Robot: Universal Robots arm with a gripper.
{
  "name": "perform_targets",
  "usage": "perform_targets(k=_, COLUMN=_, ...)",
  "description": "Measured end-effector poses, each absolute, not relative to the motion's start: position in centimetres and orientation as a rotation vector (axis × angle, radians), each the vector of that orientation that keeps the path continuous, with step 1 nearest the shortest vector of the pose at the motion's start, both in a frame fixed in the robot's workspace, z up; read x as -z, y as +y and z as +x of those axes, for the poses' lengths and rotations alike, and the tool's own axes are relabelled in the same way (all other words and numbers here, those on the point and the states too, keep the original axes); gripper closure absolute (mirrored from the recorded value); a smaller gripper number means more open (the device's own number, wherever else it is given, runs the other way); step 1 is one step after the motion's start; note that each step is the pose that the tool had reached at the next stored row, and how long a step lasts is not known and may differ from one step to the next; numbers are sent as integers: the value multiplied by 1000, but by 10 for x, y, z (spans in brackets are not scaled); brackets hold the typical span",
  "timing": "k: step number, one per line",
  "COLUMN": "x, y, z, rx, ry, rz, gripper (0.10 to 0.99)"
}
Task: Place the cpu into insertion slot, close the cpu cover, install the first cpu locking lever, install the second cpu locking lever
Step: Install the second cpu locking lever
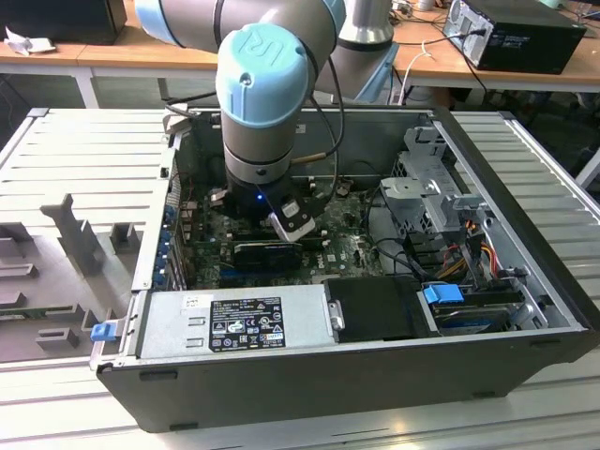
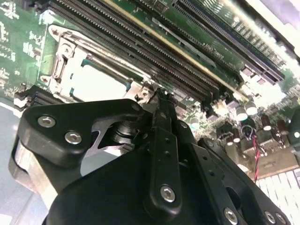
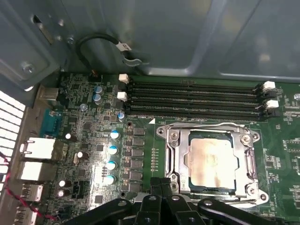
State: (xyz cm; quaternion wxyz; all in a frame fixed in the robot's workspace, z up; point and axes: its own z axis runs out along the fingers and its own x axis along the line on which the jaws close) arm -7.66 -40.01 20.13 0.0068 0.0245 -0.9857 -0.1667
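The cpu (image 3: 209, 159), a silvery square chip, lies in the insertion slot (image 3: 251, 185) on the green motherboard. The cpu cover (image 3: 176, 157), a silver frame, lies flat around the chip. A thin wire lever (image 3: 201, 125) runs along the socket's edge beside the memory slots. My gripper (image 3: 161, 183) is shut, its black fingertips together at the socket's corner, with nothing visibly held. In the second wrist view the cpu (image 2: 99, 82) sits just beyond the gripper (image 2: 160, 96). In the exterior view the arm reaches down into the open computer case (image 1: 281, 375), with the gripper (image 1: 281, 217) low over the board.
Long black memory slots (image 3: 192, 98) run beside the socket. Small capacitors (image 3: 114, 150) and rear ports (image 3: 35, 150) lie on its other side. The grey case wall (image 3: 187, 37) stands close behind the slots. A power supply (image 1: 234, 323) and drive bays (image 1: 441, 197) crowd the case.
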Motion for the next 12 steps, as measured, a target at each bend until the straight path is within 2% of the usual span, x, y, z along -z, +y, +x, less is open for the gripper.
perform_targets(k=12, x=-221, y=-400, z=-77, rx=521, ry=-3083, rz=77, gripper=980)
